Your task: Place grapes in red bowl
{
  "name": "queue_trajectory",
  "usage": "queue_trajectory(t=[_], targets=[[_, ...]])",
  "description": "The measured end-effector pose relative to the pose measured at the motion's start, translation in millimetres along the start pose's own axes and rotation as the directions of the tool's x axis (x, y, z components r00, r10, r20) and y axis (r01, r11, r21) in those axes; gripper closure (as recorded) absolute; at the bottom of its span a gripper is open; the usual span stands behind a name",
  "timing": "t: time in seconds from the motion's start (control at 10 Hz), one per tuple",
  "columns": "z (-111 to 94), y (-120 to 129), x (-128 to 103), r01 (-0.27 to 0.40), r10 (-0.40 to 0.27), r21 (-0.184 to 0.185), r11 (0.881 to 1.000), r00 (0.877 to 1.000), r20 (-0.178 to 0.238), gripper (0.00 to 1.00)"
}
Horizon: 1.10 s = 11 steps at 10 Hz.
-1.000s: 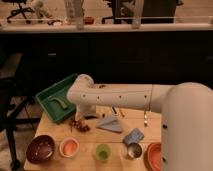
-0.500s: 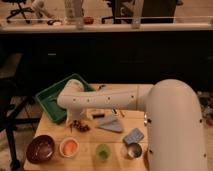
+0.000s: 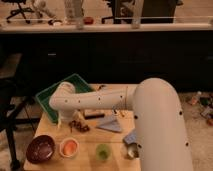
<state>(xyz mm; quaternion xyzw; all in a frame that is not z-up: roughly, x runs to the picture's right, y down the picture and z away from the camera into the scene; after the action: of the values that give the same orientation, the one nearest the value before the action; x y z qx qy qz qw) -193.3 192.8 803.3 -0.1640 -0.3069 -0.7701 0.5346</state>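
In the camera view the white arm stretches across the light wooden desk from 3 o'clock to 9 o'clock. Its end effector hangs at the desk's 9 o'clock side, just in front of the green plastic tray, fingers spread and holding nothing. The small bunch of dark reddish-purple grapes lies on the desk just beside it, at its 4 o'clock. I judge that the reach is in hand; next it must centre over the bunch and lower. The wide orange-red bowl does not show, perhaps hidden behind the arm's bulk. The near edge is crowded by a dark maroon bowl, a small pale bowl with an orange inside and a green cup. A grey-blue folded cloth lies at the grapes' 3 o'clock, so lifting straight up looks freest.
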Motion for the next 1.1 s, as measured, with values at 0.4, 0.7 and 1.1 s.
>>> queue_trajectory(t=[0.4,0.7,1.1], targets=[[5.2,27.8,8.7,-0.011,0.011,0.038,0.999,1.0,0.01,0.2],[18.6,48.5,9.1,-0.04,0.04,0.02,0.999,0.999,0.018,0.2],[53.3,51.8,4.7,-0.05,0.051,-0.037,0.998,0.998,0.037,0.2]])
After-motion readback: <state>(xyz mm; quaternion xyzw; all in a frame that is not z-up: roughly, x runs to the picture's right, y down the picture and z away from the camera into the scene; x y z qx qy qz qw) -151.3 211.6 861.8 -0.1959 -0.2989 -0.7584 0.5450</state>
